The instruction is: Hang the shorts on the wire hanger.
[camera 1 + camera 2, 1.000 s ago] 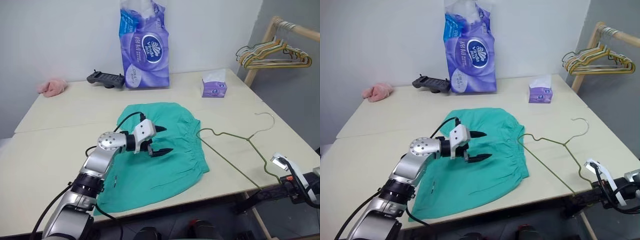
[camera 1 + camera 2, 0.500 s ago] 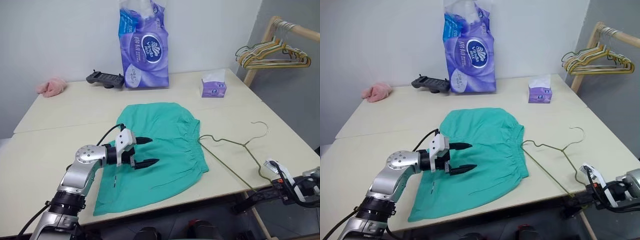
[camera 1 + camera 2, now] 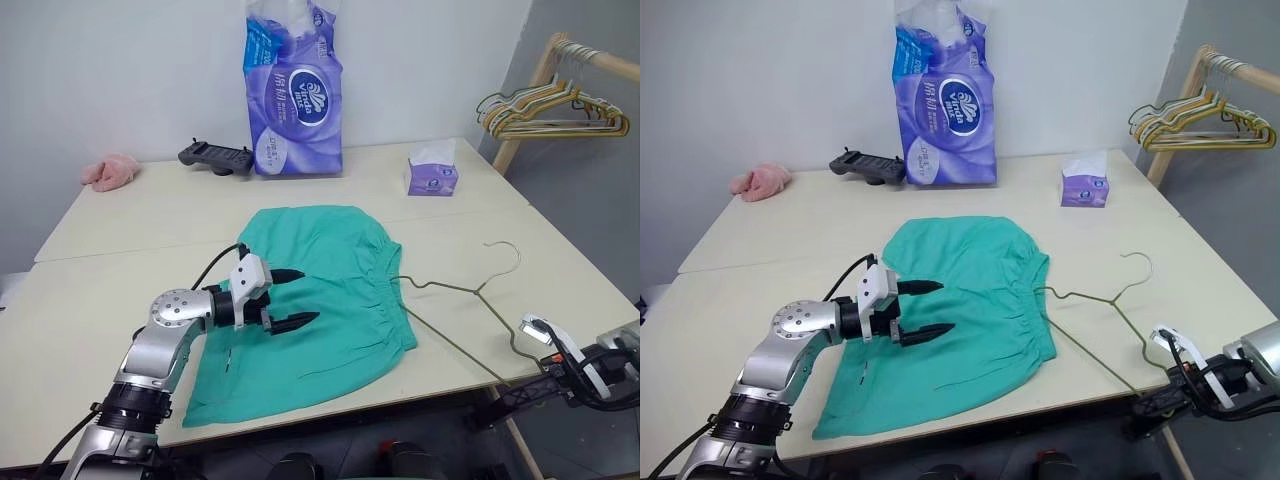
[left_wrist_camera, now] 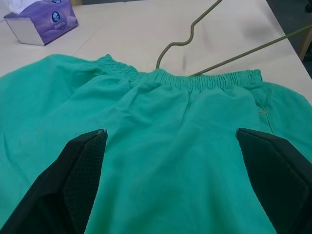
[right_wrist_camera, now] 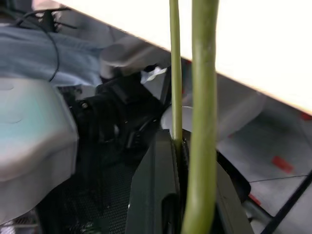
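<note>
Hovering over the shorts (image 3: 320, 300), the left gripper (image 3: 291, 297) stood wide apart; right gripper (image 5: 183, 161) was clamped on the wire hanger (image 3: 462, 290) off the table (image 3: 130, 210) edge.

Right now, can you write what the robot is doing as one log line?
left gripper: open, over shorts | right gripper: shut on wire hanger at table edge | shorts: flat, not hung

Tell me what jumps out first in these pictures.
The shorts lie flat mid-table, with the open left gripper hovering over them. The right gripper, at the table's near right edge, is shut on the wire hanger beside the waistband. A tall purple tissue pack stands at the back.
</note>
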Available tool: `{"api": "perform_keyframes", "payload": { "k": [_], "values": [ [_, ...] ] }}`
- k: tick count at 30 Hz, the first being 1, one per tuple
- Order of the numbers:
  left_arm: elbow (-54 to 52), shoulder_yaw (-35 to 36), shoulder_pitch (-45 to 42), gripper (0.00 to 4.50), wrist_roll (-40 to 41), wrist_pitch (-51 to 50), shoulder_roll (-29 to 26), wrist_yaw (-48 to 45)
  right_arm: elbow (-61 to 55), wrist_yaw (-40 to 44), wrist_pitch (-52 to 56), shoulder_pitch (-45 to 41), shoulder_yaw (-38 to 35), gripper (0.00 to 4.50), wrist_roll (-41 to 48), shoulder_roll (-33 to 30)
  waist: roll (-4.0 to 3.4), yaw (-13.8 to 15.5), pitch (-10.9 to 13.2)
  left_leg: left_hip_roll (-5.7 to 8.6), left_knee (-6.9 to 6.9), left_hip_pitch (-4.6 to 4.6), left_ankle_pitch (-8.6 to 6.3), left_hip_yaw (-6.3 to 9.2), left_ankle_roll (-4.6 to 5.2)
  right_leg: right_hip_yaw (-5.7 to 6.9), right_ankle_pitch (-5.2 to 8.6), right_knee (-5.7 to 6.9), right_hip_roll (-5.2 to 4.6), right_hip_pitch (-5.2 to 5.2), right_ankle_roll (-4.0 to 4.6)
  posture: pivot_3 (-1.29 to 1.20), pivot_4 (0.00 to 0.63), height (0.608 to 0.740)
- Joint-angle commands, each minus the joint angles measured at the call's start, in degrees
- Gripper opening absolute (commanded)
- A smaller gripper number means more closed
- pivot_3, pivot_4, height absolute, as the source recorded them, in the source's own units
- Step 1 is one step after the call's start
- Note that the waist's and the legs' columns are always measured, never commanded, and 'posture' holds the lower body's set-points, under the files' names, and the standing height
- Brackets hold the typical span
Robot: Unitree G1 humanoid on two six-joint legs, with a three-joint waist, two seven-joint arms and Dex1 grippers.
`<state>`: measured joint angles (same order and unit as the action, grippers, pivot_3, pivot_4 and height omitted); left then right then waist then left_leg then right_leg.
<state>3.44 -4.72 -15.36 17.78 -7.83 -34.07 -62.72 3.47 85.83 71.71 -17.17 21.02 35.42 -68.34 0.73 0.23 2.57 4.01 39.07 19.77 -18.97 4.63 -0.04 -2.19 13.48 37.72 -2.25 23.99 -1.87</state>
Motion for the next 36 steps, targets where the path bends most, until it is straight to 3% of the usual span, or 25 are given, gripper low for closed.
{"api": "perform_keyframes", "payload": {
  "k": [1,11,22,31,36],
  "values": [
    [-1.63,1.32,-0.43,4.49,0.15,1.27,-0.15,0.56,-3.40,2.84,1.70,-1.85,-1.71,0.00,2.99,-1.26,0.00,0.09,0.00,0.00,0.00,0.00,0.00,0.00,0.00,0.00,0.00,0.00,0.00,0.00,0.00,0.02,0.045,0.740],
    [-0.56,1.15,-2.01,4.49,-0.32,1.94,-0.26,0.73,-4.31,-1.11,3.90,-1.99,0.02,0.00,4.69,3.54,0.03,0.70,0.00,0.00,0.00,0.01,0.00,0.00,0.00,0.01,0.00,-0.01,0.00,0.00,0.00,0.03,0.041,0.740],
    [-0.80,1.26,-2.09,4.49,-0.84,2.14,-0.88,0.86,11.05,-5.46,4.19,-5.42,-0.32,0.00,0.53,9.31,0.05,1.19,0.01,0.01,0.00,0.00,0.01,-0.01,0.00,0.00,-0.02,0.00,-0.01,0.01,0.03,0.04,0.045,0.740],
    [0.03,0.49,-3.06,4.49,-1.43,2.82,-0.35,0.45,20.54,-7.94,6.31,-15.60,-2.69,0.00,0.12,16.68,0.05,1.17,0.01,0.02,-0.01,0.01,0.01,0.00,-0.01,0.00,-0.03,0.01,0.00,0.04,0.04,0.03,0.052,0.740],
    [0.31,0.61,-3.32,4.49,-1.52,3.04,-0.56,0.24,16.58,-4.59,6.38,-16.02,-1.41,0.00,1.01,14.78,0.04,1.17,0.02,0.02,-0.01,0.05,0.00,0.01,0.00,0.01,-0.03,-0.01,-0.01,0.05,0.04,0.03,0.052,0.740]
  ]
}}
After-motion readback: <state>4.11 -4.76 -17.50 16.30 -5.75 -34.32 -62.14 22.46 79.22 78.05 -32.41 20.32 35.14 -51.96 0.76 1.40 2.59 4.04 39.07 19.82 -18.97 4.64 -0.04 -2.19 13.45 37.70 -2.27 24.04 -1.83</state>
